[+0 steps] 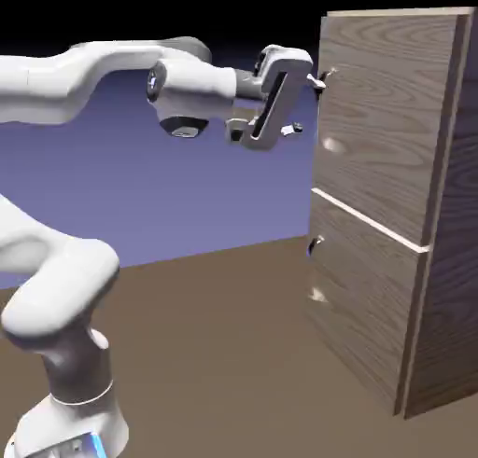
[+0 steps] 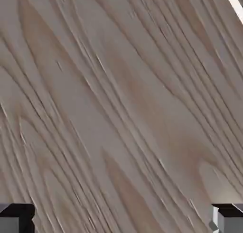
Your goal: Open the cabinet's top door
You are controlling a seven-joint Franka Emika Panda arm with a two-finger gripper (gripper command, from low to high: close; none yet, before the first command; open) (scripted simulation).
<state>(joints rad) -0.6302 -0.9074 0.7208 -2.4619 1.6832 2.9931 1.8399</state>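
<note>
In the exterior view's upper right, my gripper (image 1: 306,107) is gaping empty, its tilt risking a slip off the top door (image 1: 387,111)'s handle (image 1: 330,75).

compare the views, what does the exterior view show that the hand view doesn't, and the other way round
Only the exterior view shows the arm, its base, the top handle, the lower handle and the lower door.

Only the hand view shows the top door's grain close up, running diagonally, with the tool's two tips wide apart at the bottom edge and only wood between them.

Both show brown wood grain and the tool, open, with nothing held.
</note>
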